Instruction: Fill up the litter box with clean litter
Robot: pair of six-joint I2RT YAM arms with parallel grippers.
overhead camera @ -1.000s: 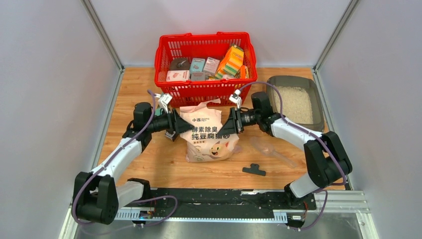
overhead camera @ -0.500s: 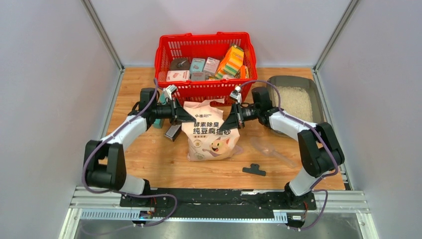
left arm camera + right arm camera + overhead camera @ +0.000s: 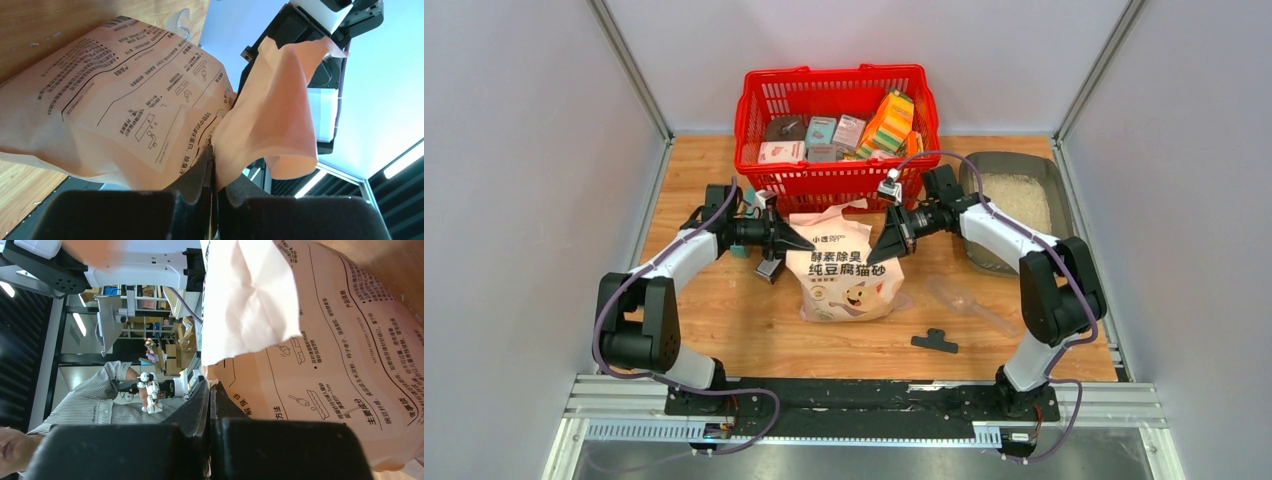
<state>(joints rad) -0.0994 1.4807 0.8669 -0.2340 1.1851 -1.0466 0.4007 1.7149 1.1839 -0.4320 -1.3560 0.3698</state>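
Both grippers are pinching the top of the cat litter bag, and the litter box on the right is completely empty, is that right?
Not empty: the litter box already holds pale litter, clear in the top external view. The rest stands: the left gripper and right gripper both pinch the top of the bag.

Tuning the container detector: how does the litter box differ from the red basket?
The red basket has tall mesh walls; the litter box is shallow, solid grey-brown plastic. The basket is larger and sits at the far centre; the litter box sits at the far right. The basket holds packaged goods; the litter box holds pale litter. Both are open-topped rectangles on the wooden table.
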